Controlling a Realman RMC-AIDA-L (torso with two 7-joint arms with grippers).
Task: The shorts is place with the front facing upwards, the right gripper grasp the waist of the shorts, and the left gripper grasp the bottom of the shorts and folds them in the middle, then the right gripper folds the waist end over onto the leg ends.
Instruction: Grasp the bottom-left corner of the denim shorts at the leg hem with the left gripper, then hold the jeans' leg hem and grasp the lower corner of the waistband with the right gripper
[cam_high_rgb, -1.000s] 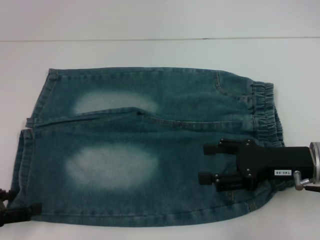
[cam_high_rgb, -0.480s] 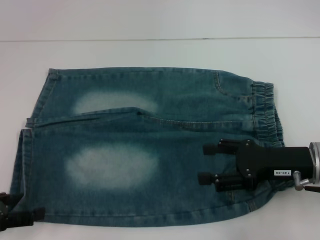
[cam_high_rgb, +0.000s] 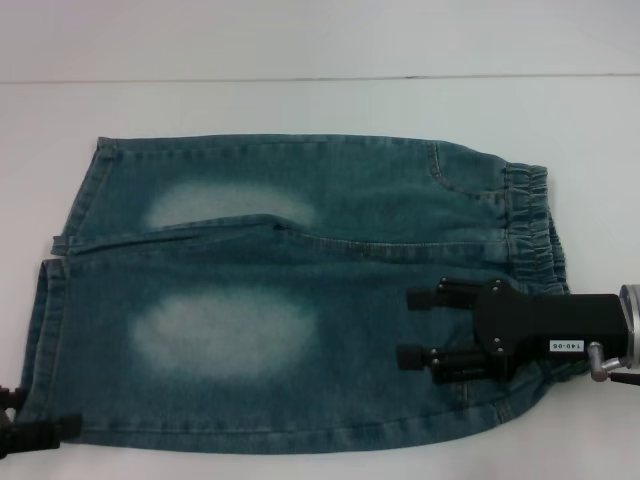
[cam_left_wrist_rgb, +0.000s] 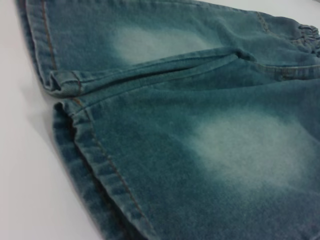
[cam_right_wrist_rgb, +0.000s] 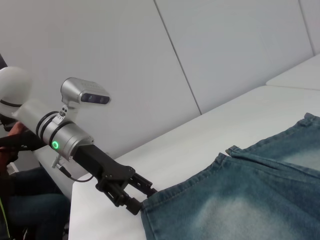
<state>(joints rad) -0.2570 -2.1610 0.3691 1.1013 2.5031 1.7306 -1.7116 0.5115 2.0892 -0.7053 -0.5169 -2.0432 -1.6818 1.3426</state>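
Both folds remain undone: shorts lie flat on the desk. Right gripper, jaws spread, hovers near the waist; left gripper, jaws apart, meets the hem corner.

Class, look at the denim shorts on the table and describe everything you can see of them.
The shorts are blue-green denim with pale faded patches on both legs, orange stitching and an elastic gathered waistband. They lie flat on the white table, waist toward the robot's right, leg hems toward its left. The right gripper hovers open over the waist end; the left gripper is at the near leg hem corner.
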